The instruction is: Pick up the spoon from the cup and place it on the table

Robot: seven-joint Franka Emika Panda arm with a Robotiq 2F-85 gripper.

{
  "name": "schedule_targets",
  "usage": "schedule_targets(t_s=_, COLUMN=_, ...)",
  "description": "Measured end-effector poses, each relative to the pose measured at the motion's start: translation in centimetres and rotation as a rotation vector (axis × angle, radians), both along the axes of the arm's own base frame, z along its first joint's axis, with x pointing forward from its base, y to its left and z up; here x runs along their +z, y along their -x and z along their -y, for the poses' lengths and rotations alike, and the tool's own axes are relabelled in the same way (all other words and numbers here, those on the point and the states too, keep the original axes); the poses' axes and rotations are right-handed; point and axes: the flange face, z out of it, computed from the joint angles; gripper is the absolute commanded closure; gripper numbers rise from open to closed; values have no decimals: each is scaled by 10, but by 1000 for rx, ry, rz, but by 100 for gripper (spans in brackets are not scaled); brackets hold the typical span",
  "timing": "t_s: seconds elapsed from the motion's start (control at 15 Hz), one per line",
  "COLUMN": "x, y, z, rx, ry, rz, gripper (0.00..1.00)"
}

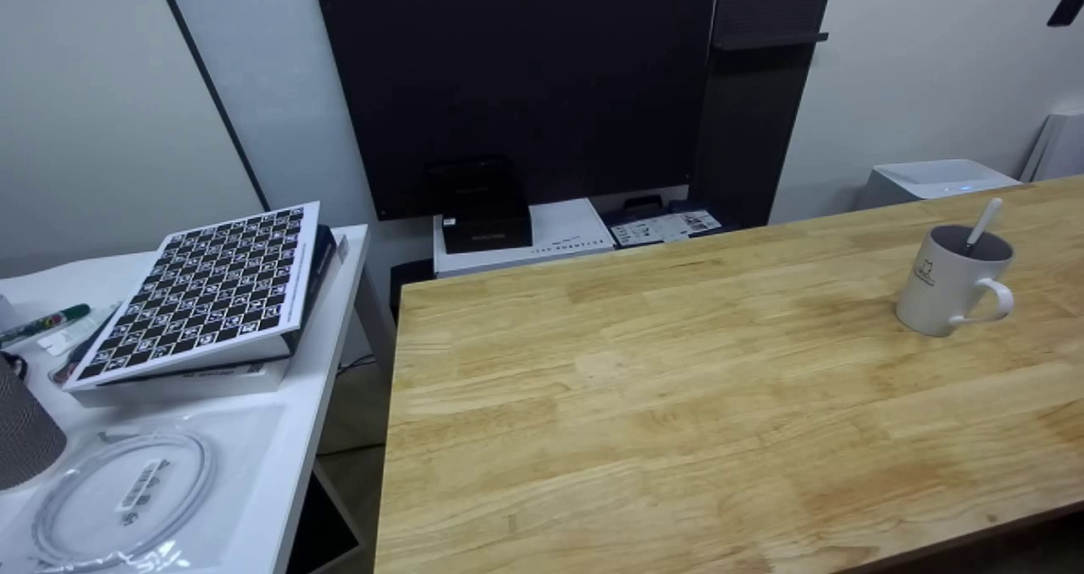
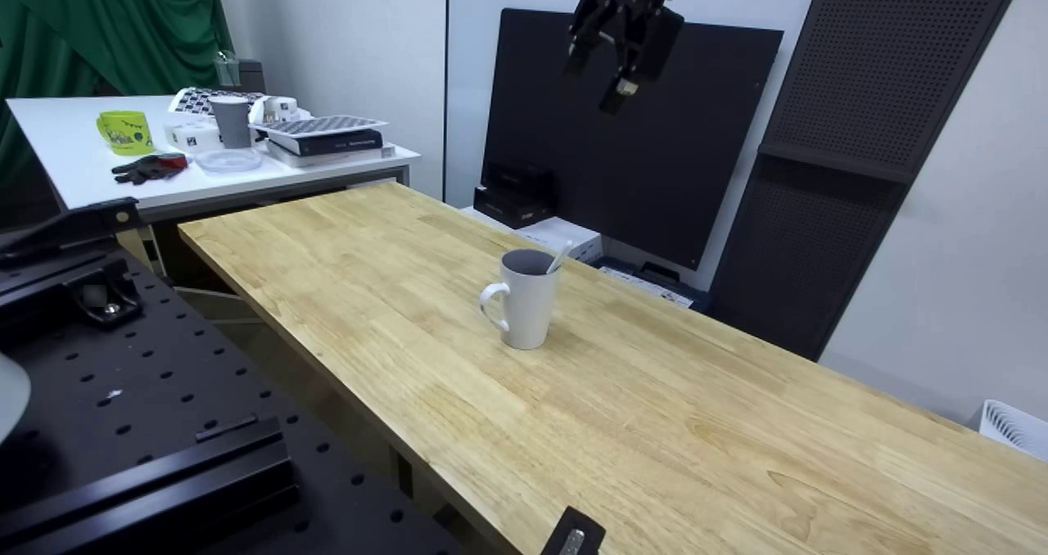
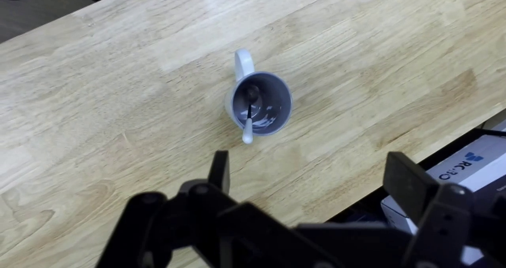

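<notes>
The spoon is in the cup. Bowl down inside near the bottom, neck dark, pale grip end leaning out past the rim, roughly on the side away from the loop handle. Cup is upright on the wooden surface, grey inside, dark print on its wall, too small to read. Spoon end shows above the rim in both exterior views. In the wrist view the loop points to the top of frame.

Hand: fingers spread wide, nothing gripped. Can't tell if that's full travel. It hangs above the surface, well apart from both cup and spoon; in an exterior view it sits high, overlapping the black panel behind.

White surface stands past the end of the wooden surface. On it: chequered board tilted on a stack, coiled cable in a clear bag, green marker, lime mug, grey tumbler, dark glove.

Behind the wooden surface: black box on a white box. White unit shows past the wooden edge, right side of an exterior view. Black perforated plate fills the lower left of an exterior view, green curtain at its top left.
</notes>
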Motion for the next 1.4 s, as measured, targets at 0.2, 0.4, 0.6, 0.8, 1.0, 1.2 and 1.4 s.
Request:
schedule_targets(t_s=0.2, x=1, y=-1, z=0, rx=-5, ry=1, rz=1, gripper=0)
schedule_targets(t_s=0.4, x=1, y=-1, z=0, rx=-3, ry=1, rz=0, gripper=0)
schedule_targets(t_s=0.6, x=-3, y=0, z=1, rx=-11, ry=4, rz=-1, gripper=0)
schedule_targets(t_s=0.8, x=-23, y=0, z=8, rx=-38, ry=6, rz=-11, gripper=0)
schedule_targets(t_s=1.0, x=-50, y=-1, z=16, rx=-72, ry=14, rz=-17, gripper=0)
schedule_targets(t_s=1.2, x=-76, y=-3, z=21, rx=-91, ry=24, rz=-28, gripper=0)
schedule_targets(t_s=1.4, x=-97, y=-7, z=23, rx=-95, ry=27, rz=-46, gripper=0)
